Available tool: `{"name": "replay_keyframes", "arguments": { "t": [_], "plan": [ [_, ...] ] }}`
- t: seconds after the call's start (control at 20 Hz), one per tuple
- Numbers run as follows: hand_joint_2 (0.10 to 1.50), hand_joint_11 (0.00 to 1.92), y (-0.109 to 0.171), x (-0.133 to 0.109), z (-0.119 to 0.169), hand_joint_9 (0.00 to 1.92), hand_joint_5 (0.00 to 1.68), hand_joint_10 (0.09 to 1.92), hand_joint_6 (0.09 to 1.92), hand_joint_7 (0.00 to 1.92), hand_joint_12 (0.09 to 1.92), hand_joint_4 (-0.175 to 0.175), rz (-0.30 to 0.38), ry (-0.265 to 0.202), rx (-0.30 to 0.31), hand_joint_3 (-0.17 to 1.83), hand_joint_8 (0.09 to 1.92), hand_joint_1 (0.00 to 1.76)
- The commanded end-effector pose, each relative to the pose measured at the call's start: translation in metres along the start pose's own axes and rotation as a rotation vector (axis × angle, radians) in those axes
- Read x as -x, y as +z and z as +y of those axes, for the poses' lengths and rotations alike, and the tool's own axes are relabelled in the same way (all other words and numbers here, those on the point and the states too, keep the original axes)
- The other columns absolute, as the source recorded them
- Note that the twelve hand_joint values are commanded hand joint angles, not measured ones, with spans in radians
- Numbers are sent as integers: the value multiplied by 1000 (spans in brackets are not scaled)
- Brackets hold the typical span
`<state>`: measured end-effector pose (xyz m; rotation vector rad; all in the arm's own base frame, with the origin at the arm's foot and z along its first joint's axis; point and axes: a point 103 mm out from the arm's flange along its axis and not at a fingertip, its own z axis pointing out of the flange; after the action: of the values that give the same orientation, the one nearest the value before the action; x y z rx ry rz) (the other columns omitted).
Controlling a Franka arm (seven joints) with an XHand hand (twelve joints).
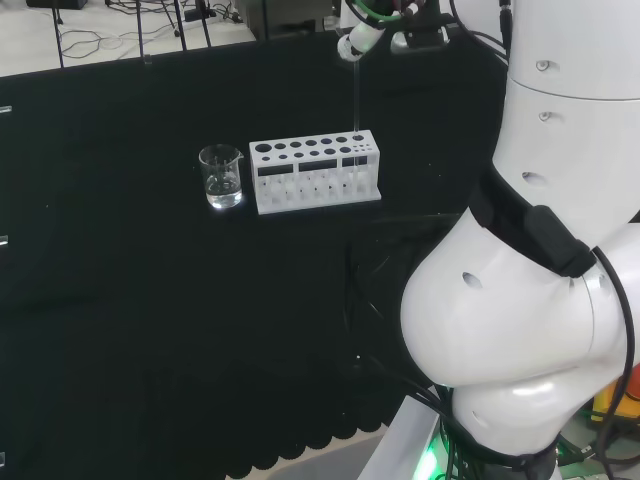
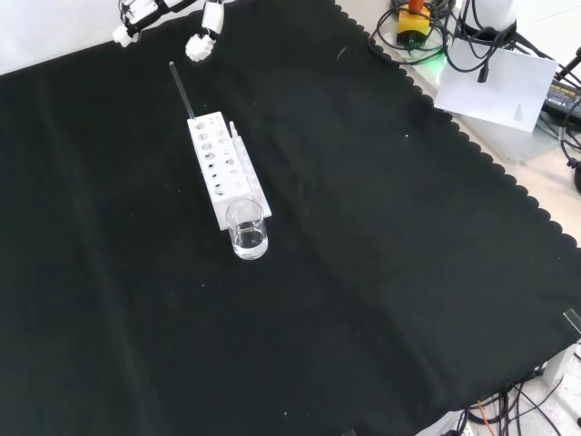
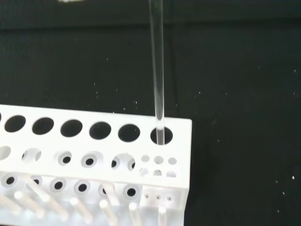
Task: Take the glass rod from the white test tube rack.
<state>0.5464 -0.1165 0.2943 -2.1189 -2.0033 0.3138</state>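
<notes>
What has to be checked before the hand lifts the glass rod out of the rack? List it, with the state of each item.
1. Glass rod stands in a corner hole at the end of the white test tube rack: ok.
2. Rod is upright in the head view, not tilted against the hole's edge: ok.
3. Hand is at the rod's top end in the head view: ok.
4. Fingers closed round the rod: cannot tell.
5. Beaker stands beside the rack's opposite end, away from the rod: ok.
6. Space straight above the rod free for a lift: ok as far as the head view shows.
</notes>
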Motion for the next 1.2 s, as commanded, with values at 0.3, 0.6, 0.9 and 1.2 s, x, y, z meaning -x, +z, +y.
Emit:
{"name": "replay_keyframes", "arguments": {
  "t": [0.3,0.6,0.9,1.2],
  "plan": [
    [804,0,28,3,8,343,65,944,87,134,1422,-120,23,-16,-20,620,938,623],
    [833,80,33,3,12,660,247,960,87,487,1461,-166,9,-27,29,621,1034,655],
    [867,212,39,1,17,824,423,995,176,690,1432,-175,13,-42,34,605,1063,724],
    [887,519,42,-4,21,1056,434,1206,854,885,1354,-175,30,-57,52,617,1083,822]
  ]
}}
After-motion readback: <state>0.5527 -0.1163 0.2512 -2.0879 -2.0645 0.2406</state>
